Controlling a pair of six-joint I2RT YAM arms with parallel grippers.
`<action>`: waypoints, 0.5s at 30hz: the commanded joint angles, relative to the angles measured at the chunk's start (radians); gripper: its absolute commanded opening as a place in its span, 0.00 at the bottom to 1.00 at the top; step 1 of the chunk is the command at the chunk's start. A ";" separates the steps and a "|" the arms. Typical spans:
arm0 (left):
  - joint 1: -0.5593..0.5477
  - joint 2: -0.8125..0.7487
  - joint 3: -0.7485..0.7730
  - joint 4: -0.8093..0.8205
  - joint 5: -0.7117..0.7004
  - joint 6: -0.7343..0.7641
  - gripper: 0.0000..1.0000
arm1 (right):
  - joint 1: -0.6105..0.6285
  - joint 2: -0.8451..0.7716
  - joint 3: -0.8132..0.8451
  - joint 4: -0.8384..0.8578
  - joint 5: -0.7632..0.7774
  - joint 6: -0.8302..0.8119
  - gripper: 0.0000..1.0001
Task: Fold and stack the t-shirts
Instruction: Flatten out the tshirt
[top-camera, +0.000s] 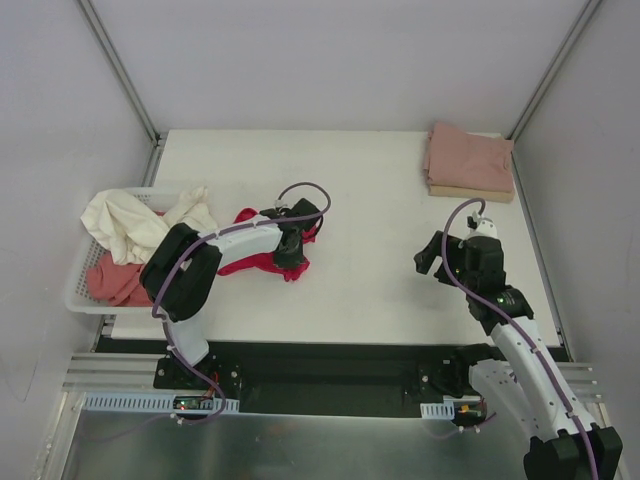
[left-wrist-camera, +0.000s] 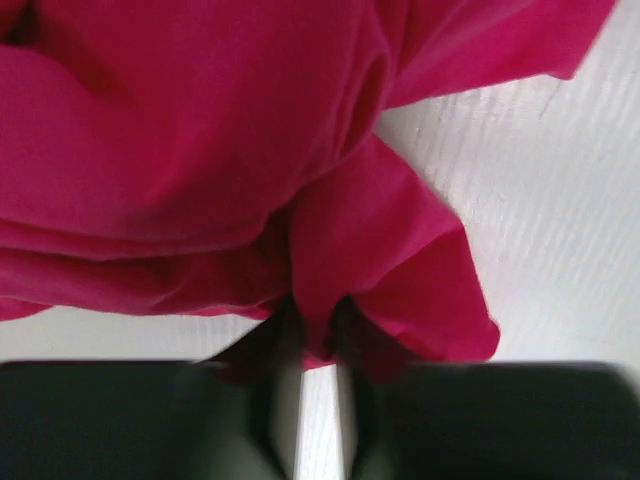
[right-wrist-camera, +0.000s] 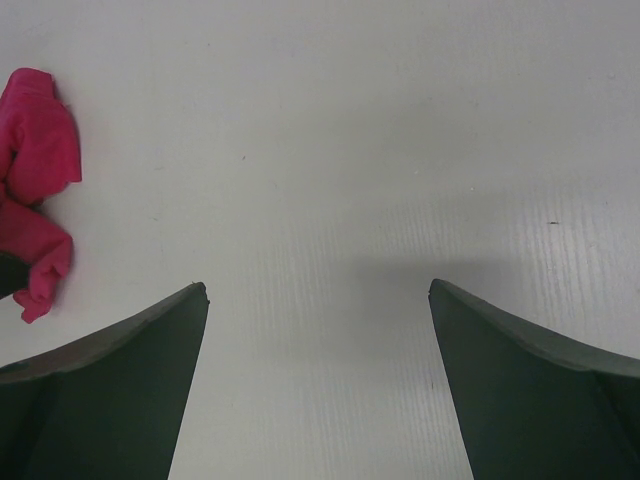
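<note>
Top external, left gripper (top-camera: 292, 252) pinching red t-shirt (top-camera: 245, 265) — right gripper (top-camera: 430, 262) agape

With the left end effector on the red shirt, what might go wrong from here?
The left end effector pinches only a thin fold of the red t-shirt; it may slip out when lifted. The shirt lies bunched, so pulling one fold might drag it rather than spread it. The right end effector hangs open apart from it, offering no second hold.

Basket (top-camera: 72, 285) sits left of shirt (top-camera: 245, 265) (stack (top-camera: 470, 160) rear-right).
</note>
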 joint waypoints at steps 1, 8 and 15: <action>-0.008 0.022 0.057 -0.026 -0.022 0.003 0.00 | 0.010 -0.003 0.003 0.037 -0.008 0.003 0.97; -0.169 -0.186 0.241 -0.023 -0.067 0.210 0.00 | 0.019 -0.003 -0.009 0.089 -0.090 -0.011 0.97; -0.210 -0.304 0.486 0.023 0.079 0.347 0.00 | 0.044 -0.005 -0.011 0.106 -0.108 -0.016 0.97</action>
